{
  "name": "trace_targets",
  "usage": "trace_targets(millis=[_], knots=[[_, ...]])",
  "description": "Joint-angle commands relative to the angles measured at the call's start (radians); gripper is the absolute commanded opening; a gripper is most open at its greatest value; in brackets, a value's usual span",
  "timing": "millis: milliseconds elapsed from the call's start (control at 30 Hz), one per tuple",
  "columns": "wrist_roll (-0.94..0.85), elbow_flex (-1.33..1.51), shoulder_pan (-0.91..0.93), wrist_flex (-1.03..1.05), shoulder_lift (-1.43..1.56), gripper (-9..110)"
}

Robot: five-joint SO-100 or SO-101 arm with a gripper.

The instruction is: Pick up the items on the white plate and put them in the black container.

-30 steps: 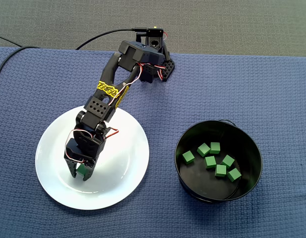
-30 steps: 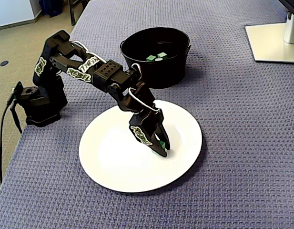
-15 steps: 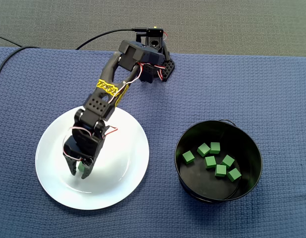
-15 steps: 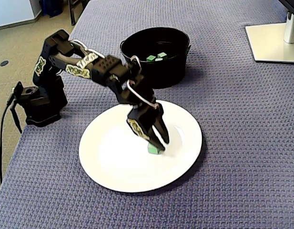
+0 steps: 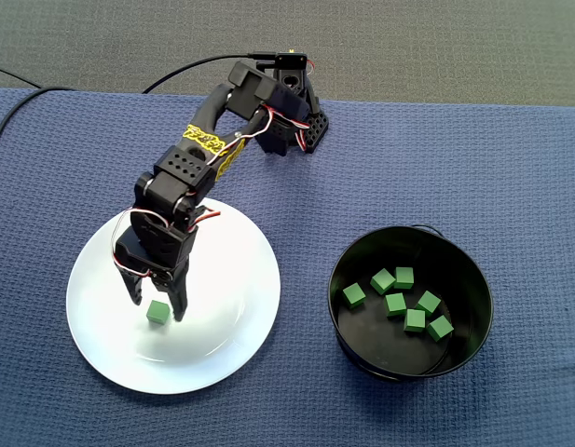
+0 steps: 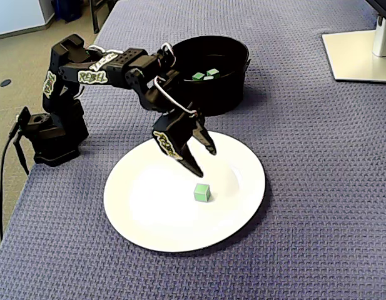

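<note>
Blue woven cloth (image 6: 318, 187) underlies the white plate (image 6: 149, 212); the hand (image 6: 206, 163) gapes empty above a green cube (image 6: 202, 192).

Blue woven cloth (image 5: 473, 168), grey floor (image 5: 436, 37)

In a fixed view, black container (image 6: 211, 94): near wall hides most of the inside, just a couple green cubes (image 6: 205, 74) peeking over, count unclear. Top rt, white stand base (image 6: 358, 53) cut by the pic's edge.

We log: blue woven cloth (image 5: 455, 158) covers the table | on it: white plate (image 5: 236, 321), black container (image 5: 371, 349) near it, arm's base (image 6: 52, 140) at the edge, white stand foot (image 6: 358, 56) in a corner.
</note>
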Motion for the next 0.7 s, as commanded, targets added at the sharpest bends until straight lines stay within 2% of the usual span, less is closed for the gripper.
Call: trace_targets(millis=[0,167,667], knots=[[-0.106,-0.02,0.031,0.078,0.064,29],[-0.14,-0.029,0.048,0.097,0.031,30],[-0.129,-0.048,0.054,-0.025,-0.109,31]])
